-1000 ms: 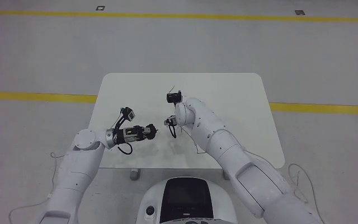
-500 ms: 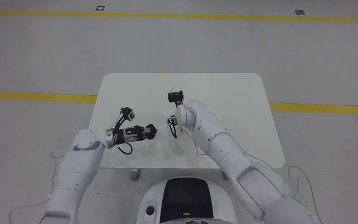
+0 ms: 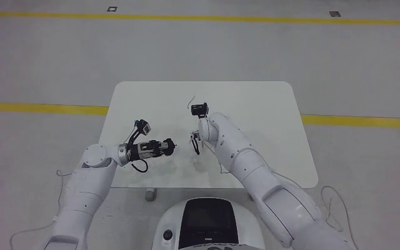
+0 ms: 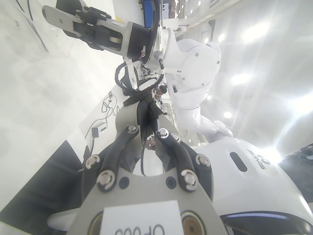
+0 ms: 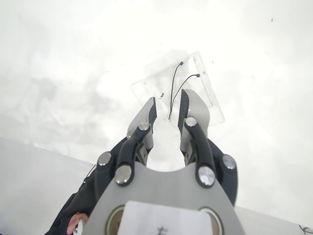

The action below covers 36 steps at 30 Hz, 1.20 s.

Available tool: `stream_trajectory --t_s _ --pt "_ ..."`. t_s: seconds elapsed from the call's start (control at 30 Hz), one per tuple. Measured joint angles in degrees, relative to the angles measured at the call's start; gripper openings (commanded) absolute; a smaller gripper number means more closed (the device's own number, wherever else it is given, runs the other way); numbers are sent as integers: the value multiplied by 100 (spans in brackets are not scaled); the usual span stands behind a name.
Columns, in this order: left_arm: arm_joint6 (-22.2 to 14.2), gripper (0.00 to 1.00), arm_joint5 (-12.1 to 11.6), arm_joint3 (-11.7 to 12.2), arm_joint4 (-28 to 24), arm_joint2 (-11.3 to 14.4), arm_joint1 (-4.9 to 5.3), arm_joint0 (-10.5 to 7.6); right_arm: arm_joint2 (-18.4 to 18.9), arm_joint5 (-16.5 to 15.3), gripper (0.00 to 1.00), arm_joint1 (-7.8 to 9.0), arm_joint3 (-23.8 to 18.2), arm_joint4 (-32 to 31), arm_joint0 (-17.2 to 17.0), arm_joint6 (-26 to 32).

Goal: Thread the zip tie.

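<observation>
Two black zip ties (image 5: 174, 84) lie in a clear shallow tray (image 5: 215, 108) on the white table. My right gripper (image 5: 168, 101) hangs open just above them, one tie's tail showing between its fingers. The left wrist view shows that same gripper (image 4: 50, 13) from the side over the ties (image 4: 36, 35). My left gripper (image 4: 146, 108) is held above the table to the left (image 3: 170, 145), pointing at the right arm (image 3: 206, 128). Its fingers are shut, and a thin black strand (image 4: 142, 155), apparently a zip tie, runs between them.
The white table (image 3: 262, 106) is bare around the tray, with open room at its right and far sides. The right arm's elbow and forearm (image 3: 250, 165) stretch over the table's near right part.
The right wrist has shifted slightly to the right and away from the left gripper. The left arm has kept still.
</observation>
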Motion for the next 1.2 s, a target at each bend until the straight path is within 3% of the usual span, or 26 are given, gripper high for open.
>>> stream_trajectory --t_s 0.5,1.2 --pt "0 0 0 0 0 0 0 0 465 0 5 -431 1016 -484 281 -251" --pt "0 0 0 0 0 0 0 0 1201 0 13 -881 2286 -1007 805 -758"
